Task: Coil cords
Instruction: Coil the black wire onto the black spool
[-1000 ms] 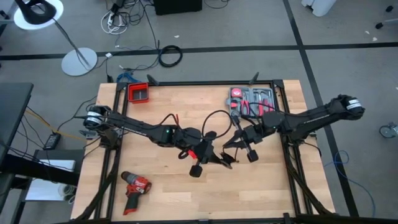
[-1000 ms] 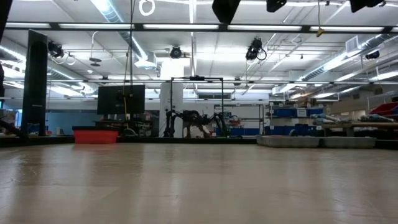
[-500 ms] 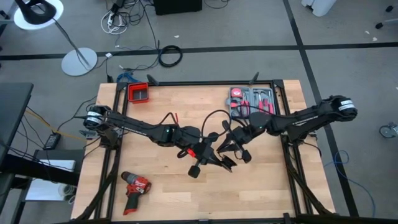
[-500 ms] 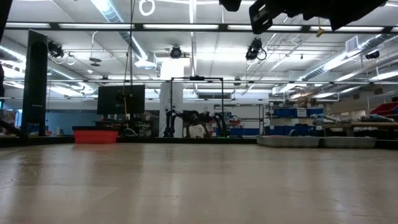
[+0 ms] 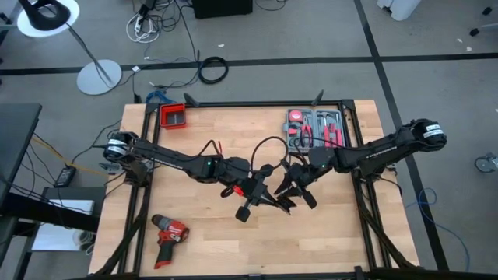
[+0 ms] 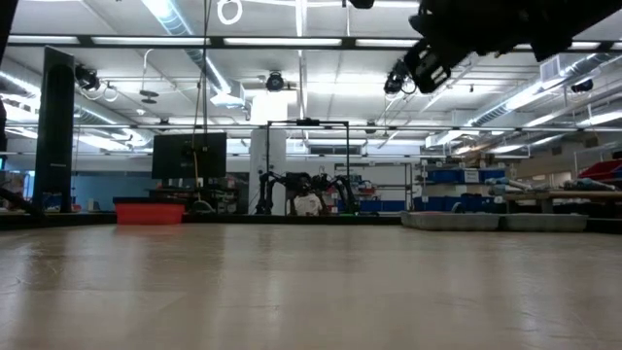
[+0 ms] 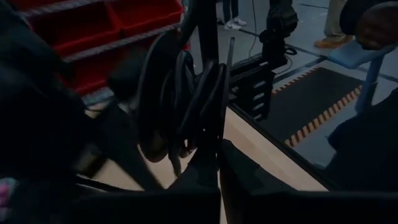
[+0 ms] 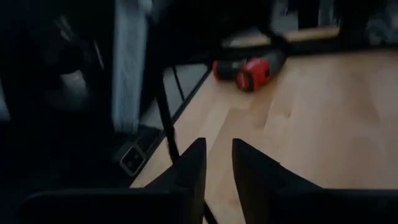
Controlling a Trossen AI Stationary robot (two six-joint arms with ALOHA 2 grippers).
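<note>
In the high view both arms met near the middle of the wooden surface (image 5: 210, 249). The left end effector (image 5: 261, 196) sat just below centre, pressed together on several gathered loops of the cord (image 7: 186, 99), as the left wrist view showed. From there the thin black cord (image 5: 268, 144) arched up toward the upper middle of the frame. The right end effector (image 5: 289, 187) hovered just to the right, nearly touching the left one; its fingers (image 8: 189, 165) stood slightly spread with nothing between them. A red drill (image 5: 169, 231) lay at lower left, a red bin (image 5: 173, 117) at upper left, a tool case (image 5: 315, 124) at upper right.
</note>
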